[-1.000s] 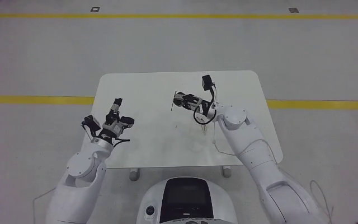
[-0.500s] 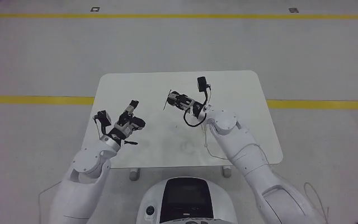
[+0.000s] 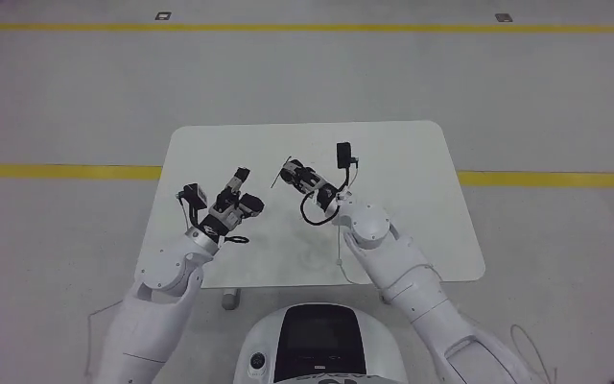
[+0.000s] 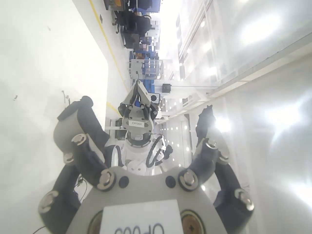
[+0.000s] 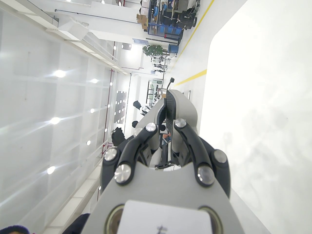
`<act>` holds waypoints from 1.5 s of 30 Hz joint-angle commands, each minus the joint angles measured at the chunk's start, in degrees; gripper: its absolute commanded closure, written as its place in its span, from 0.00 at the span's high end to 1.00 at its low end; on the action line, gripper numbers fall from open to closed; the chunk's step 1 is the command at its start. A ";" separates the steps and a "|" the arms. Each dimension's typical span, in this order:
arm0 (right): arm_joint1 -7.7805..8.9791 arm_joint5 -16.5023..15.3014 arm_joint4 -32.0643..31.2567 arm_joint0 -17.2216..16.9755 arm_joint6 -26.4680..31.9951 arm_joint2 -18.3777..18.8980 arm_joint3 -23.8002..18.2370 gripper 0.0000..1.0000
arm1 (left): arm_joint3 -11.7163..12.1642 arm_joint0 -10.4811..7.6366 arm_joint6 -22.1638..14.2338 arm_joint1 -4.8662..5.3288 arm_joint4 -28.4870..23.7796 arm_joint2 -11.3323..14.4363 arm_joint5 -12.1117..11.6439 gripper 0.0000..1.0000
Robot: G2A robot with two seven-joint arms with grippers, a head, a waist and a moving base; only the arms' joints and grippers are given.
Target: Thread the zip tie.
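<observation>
1. The right gripper (image 3: 292, 174) is clenching the zip tie (image 3: 279, 176), holding it above the middle of the white table (image 3: 403, 211).
2. The tie is sticking out, thin and dark, past the closed fingertips.
3. The left gripper (image 3: 246, 188) is hovering near it and facing it, jaws spread wide, grasping nothing.

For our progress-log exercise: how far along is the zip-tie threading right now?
Done: the zip tie is held above the table, pinched in the shut jaws of the right gripper. In hand: the left gripper faces it, jaws open and empty. Left: the threading itself; the strip is straight, unlooped.
</observation>
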 commanded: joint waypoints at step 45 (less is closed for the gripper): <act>-0.69 6.13 -5.07 -5.90 -11.25 -2.69 -6.99 0.00 | 5.99 -5.46 4.10 -1.19 2.22 6.10 -4.74 1.00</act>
